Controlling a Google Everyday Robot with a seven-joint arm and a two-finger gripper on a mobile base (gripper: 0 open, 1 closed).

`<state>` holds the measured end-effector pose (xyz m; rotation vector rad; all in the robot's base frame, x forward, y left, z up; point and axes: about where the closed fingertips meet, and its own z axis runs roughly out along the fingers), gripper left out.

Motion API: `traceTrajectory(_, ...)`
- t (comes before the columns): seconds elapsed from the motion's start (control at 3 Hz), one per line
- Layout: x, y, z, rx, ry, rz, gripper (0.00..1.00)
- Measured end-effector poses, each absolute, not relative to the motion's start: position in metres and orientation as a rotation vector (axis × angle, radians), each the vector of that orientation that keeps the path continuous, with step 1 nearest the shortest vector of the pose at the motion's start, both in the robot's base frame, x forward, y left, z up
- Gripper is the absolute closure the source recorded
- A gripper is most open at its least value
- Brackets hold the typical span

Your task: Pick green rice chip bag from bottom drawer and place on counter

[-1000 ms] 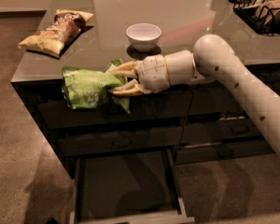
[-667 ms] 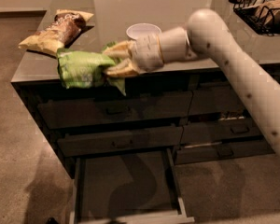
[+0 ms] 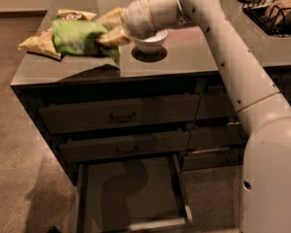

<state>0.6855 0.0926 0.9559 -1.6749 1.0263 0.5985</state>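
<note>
My gripper (image 3: 106, 29) is shut on the green rice chip bag (image 3: 77, 37) and holds it above the left part of the counter (image 3: 184, 57), its shadow lying on the top below it. The bag hangs sideways to the left of the fingers (image 3: 111, 17). The bottom drawer (image 3: 131, 193) stands pulled open below, its dark floor bare.
A yellow-and-brown chip bag (image 3: 41, 42) lies on the counter's far left, partly behind the green bag. A white bowl (image 3: 150, 40) sits just right of the gripper, under my arm. A black wire basket (image 3: 274, 8) stands at the back right. Two shut drawers (image 3: 121, 115) with handles are above the open one.
My gripper has lifted the green bag from in front of the counter edge up and over the counter top, near the yellow bag.
</note>
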Motion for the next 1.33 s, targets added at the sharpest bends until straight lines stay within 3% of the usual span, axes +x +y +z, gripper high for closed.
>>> traceTrajectory(1.33,0.705,0.093,0.954,-1.664,1.165,0.535,0.05)
